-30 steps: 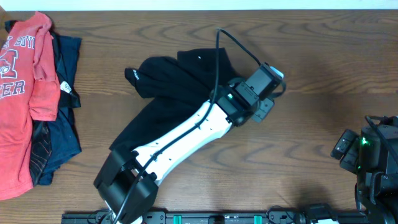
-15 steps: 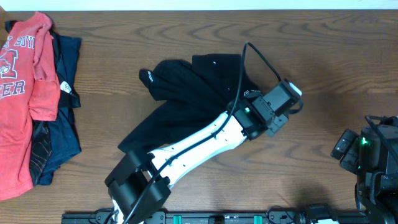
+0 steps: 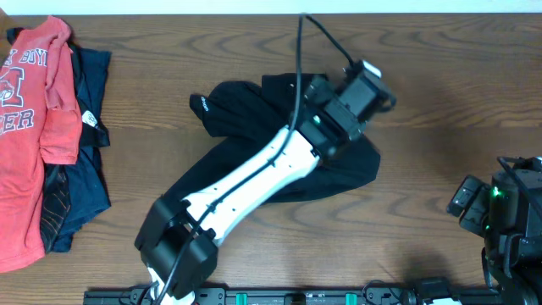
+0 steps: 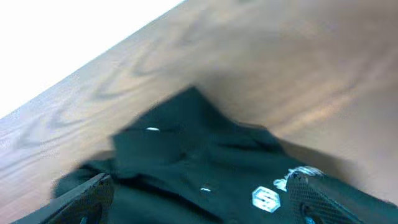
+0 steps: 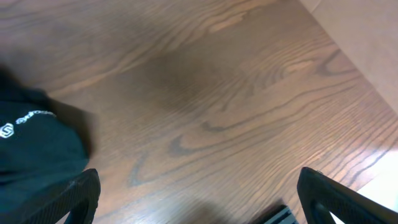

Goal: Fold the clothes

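Under the left tool [image 4: 199,204] (jaws apart) lies the black shirt [image 4: 186,158].

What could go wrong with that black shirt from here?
The shirt lies bunched and twisted, not flat, so any fold may come out lopsided. The open left gripper is well above the fabric; if lowered, a finger might snag it and drag it askew.

Black shirt [image 4: 186,162] crumpled on wood table [image 4: 298,56]; white logo [image 4: 266,198] visible; fingers [image 4: 87,199] spread apart.
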Motion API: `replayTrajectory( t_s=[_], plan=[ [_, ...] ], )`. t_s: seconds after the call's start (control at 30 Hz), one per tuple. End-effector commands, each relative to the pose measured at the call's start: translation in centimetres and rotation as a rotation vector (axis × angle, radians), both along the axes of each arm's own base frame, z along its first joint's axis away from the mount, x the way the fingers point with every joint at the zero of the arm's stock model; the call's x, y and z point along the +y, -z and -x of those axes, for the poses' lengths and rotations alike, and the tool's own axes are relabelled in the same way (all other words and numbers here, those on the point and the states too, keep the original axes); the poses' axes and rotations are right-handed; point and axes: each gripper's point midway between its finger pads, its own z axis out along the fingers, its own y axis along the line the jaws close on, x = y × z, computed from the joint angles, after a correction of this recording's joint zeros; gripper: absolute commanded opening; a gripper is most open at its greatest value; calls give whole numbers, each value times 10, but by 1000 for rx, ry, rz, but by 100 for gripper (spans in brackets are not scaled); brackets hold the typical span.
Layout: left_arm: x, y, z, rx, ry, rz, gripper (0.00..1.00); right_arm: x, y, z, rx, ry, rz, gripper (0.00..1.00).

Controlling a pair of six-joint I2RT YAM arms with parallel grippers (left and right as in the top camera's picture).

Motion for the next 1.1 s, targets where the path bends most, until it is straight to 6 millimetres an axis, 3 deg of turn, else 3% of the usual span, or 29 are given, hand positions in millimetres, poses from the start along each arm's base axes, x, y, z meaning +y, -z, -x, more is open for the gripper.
replayTrajectory(
  t_s=[0.0,0.03,0.1,0.27,0.43,0.5,0.63,0.77,0.93,1.07],
  plan=[
    [42,-34,-23,-67,-128,-6,81,5,-2,-5,-11,3,-30,99],
    [54,-36,-26,-58,-160,-2,69,5,1,-7,1,4,-31,99],
    [78,-38,-28,-32,-230,11,64,8,8,-12,37,-5,-40,99],
    [140,-22,-20,110,-412,15,77,26,42,-34,153,-61,-102,99],
    [188,-1,-14,227,-533,-13,78,56,82,-65,254,-223,-173,99],
    [198,5,-15,263,-551,6,78,79,102,-73,316,-361,-236,99],
    [208,14,-19,361,-553,127,82,89,128,-77,418,-382,-285,99],
    [227,28,-29,445,-578,256,84,90,131,-78,430,-382,-285,99],
    [259,62,-30,569,-651,328,84,91,127,-76,417,-399,-286,99],
    [273,90,-28,648,-689,335,84,98,124,-75,410,-440,-310,99]
  ],
)
